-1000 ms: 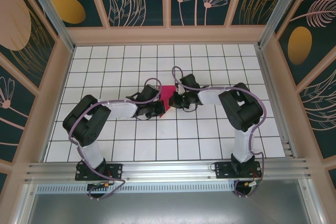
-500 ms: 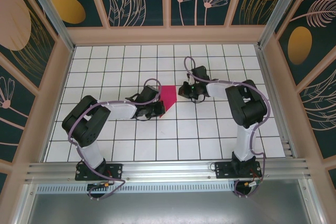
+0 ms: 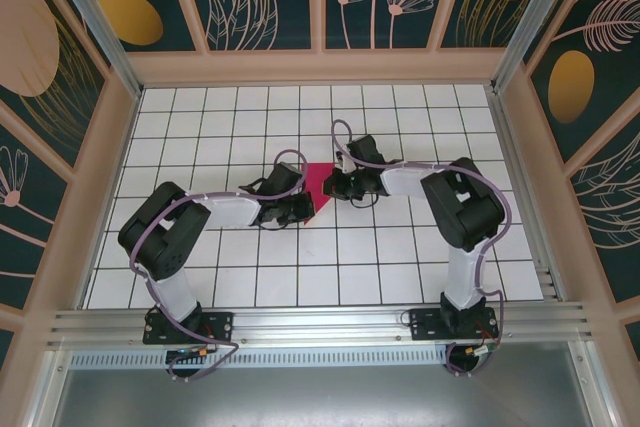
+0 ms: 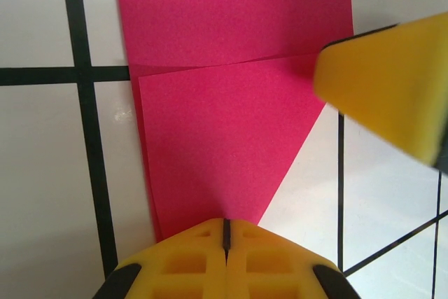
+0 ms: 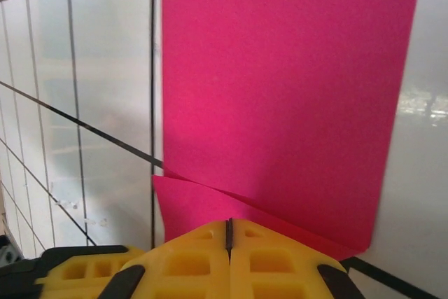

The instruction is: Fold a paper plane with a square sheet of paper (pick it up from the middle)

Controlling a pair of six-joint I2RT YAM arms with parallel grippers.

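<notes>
Found the left gripper (image 3: 304, 209) low over the white gridded table (image 3: 200, 127), at the near left corner of the paper (image 3: 322, 179). Saw its fingers (image 4: 203, 239) closed flat against each other in the left wrist view, no gap at the seam, tips set at the narrow pointed end of the paper (image 4: 224, 131). Could not tell there whether that point was pinched or merely held down. Probably held down, since the sheet ran under the tips.

Noted the paper lying flat near the middle of the table, between the two grippers. Magenta-pink, not a plain square: one crease across it and one slanted edge tapering toward the left gripper.

Found the right gripper (image 3: 336, 187) touching the paper's right side, its arm reaching in from the right. Saw one of its yellow fingers (image 4: 388, 85), blurred, over the paper's right edge in the left wrist view. Saw its fingers (image 5: 203, 239) likewise pressed tight together in the right wrist view, over a small folded flap (image 5: 199, 201) at the near end of the paper (image 5: 280, 82), with nothing visibly clamped between them.
</notes>
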